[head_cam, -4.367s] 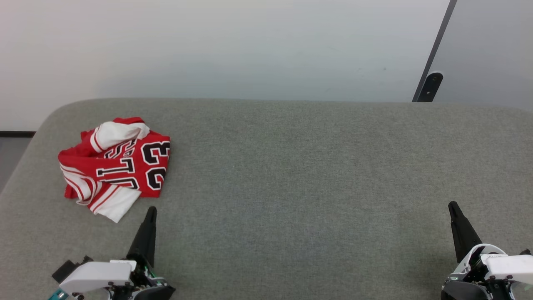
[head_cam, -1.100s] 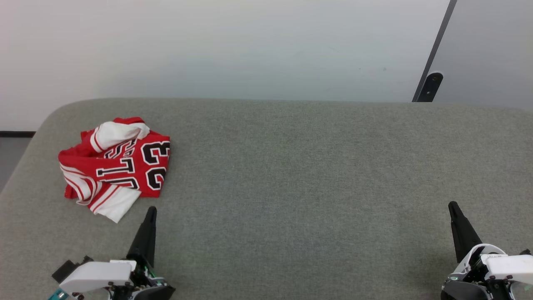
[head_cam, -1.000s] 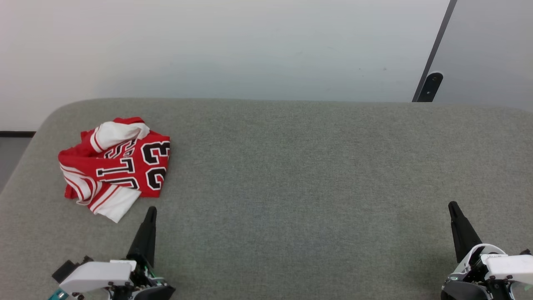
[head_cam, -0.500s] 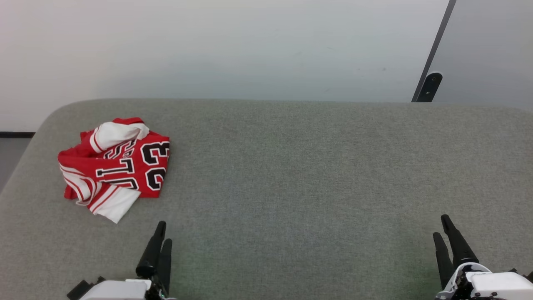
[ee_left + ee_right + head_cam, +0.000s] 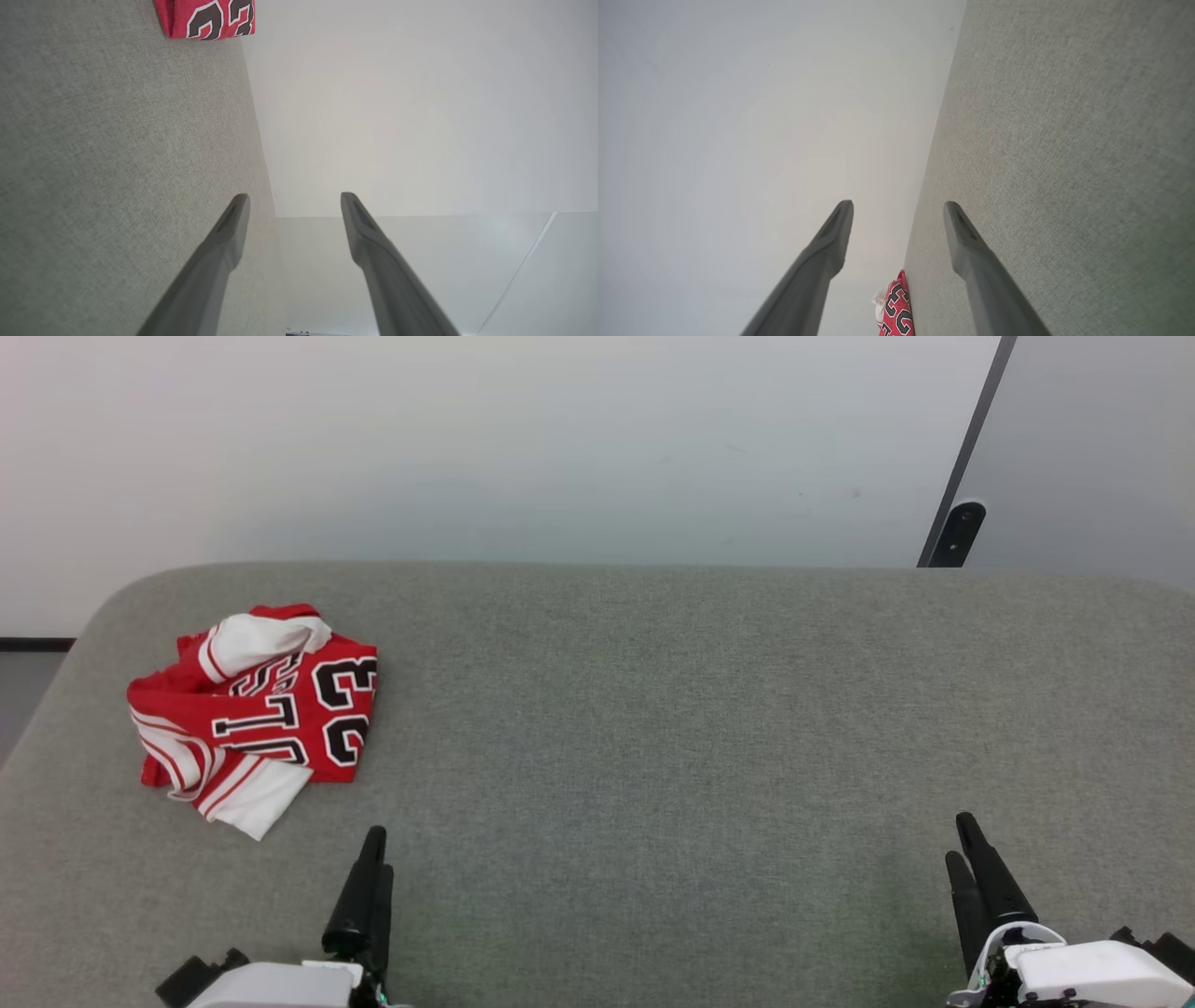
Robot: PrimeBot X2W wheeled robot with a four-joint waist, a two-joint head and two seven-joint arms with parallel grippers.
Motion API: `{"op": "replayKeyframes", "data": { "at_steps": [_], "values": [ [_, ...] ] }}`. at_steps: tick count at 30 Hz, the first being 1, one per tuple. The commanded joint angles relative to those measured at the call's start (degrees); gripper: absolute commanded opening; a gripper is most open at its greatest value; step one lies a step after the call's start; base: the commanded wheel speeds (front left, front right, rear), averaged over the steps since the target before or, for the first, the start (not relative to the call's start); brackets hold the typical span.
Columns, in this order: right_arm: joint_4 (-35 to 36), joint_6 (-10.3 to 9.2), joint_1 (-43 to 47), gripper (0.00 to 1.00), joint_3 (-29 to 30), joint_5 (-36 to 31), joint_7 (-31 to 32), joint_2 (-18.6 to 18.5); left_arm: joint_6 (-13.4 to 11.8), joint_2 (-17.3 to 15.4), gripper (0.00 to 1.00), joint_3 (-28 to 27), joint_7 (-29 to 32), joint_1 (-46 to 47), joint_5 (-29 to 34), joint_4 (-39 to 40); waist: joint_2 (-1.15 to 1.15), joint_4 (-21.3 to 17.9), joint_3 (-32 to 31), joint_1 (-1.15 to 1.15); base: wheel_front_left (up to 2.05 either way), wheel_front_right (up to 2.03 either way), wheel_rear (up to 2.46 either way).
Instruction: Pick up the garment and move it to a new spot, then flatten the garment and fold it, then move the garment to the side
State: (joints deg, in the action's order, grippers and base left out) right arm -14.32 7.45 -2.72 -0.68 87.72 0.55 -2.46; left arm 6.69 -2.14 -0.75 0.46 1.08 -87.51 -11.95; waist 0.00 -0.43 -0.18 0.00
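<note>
**Jersey bunched at the left of the bench, both pairs of jaws open**

In the head view we see the garment (image 5: 252,719) lying crumpled on the grey fabric bench (image 5: 653,756). It sits at the left of the frame, a little below the middle, near the bench's rounded far-left corner. It is red. One white sleeve is folded over its top, and a second white sleeve with red-white striped trim sticks out at its lower left. The black, white-outlined letters and "23" face up, turned sideways to us.

The left jaws rise from the bottom edge at the lower left of that frame, their dark fingers (image 5: 359,896) pointing up the picture. Their tips stop below and slightly right of the garment, near it but not touching. The right jaws rise at the lower right, fingers (image 5: 994,887) also pointing up, well apart from the garment. From this angle the two fingers of each pair overlap, so we judge the gap from the wrist views.

In the left wrist view the fingers (image 5: 219,261) stand spread wide, with bench fabric and wall showing between them. The garment (image 5: 205,18) shows its numbered edge at the top left of that frame. In the right wrist view the fingers (image 5: 976,266) are spread just as wide, and the garment (image 5: 896,308) shows small at the bottom centre, far off.

Behind the bench is a pale wall (image 5: 467,448). At the upper right of the head view a grey panel (image 5: 1092,448) leans in, with a dark bracket (image 5: 952,534) at its foot.
</note>
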Motion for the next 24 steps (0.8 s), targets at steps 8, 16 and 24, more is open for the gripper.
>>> {"op": "replayKeyframes", "data": {
  "at_steps": [8,16,24],
  "values": [
    [0.0,0.02,-1.0,1.00,-1.6,-9.9,-2.2,-0.3,-0.5,-1.2,1.00,1.5,-2.1,0.3,8.7,2.2,0.00,-0.4,-0.2,0.00,0.00,0.00,0.00],
    [0.1,0.03,-1.3,1.00,-1.4,-26.0,-3.8,-0.3,-1.6,-3.3,1.00,2.2,-3.8,-0.2,22.0,3.2,0.00,-0.9,-0.4,0.00,0.00,0.00,0.00],
    [1.0,0.03,-1.2,1.00,-0.6,-41.5,-5.4,-0.6,-1.5,-4.4,1.00,2.3,-5.3,-1.1,35.4,5.0,0.00,-1.4,-0.6,0.00,0.00,0.00,0.00]
  ]
}}
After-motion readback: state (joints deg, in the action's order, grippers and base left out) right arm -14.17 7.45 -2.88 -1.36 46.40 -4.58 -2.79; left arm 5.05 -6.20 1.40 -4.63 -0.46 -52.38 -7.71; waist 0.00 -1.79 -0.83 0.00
